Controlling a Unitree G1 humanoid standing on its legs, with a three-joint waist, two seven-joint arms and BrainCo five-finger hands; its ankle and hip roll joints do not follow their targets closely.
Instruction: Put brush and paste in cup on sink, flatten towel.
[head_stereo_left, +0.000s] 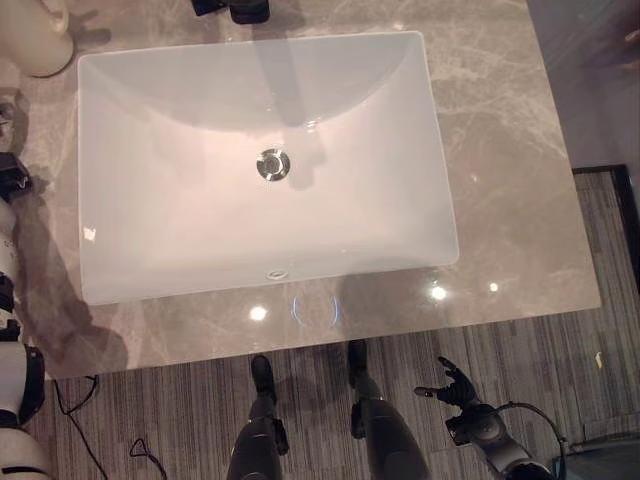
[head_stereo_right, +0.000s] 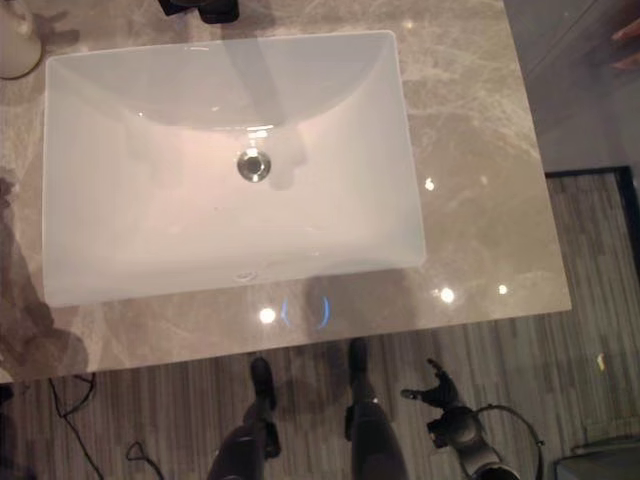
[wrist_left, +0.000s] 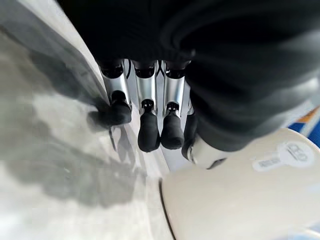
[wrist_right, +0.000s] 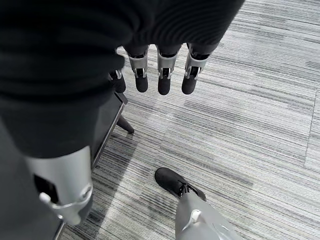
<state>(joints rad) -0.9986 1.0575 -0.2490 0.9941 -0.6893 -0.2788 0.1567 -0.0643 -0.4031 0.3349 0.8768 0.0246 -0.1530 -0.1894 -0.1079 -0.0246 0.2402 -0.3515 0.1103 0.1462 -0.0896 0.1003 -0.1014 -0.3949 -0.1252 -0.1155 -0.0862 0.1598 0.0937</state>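
Note:
A cream cup (head_stereo_left: 40, 35) stands on the marble counter (head_stereo_left: 500, 130) at the sink's far left corner. My left hand (wrist_left: 150, 115) is close beside this cup (wrist_left: 240, 195), its fingers nearly closed just above the counter, holding nothing. My right hand (head_stereo_left: 455, 385) hangs low over the striped carpet at the lower right, below the counter's front edge. Its fingers (wrist_right: 165, 75) are relaxed and open, with nothing in them.
A white rectangular sink (head_stereo_left: 100, 150) with a metal drain (head_stereo_left: 272, 163) takes up most of the counter. A dark tap base (head_stereo_left: 235, 8) sits behind it. Bare marble runs to the right of the sink. Grey striped carpet (head_stereo_left: 560, 360) lies in front.

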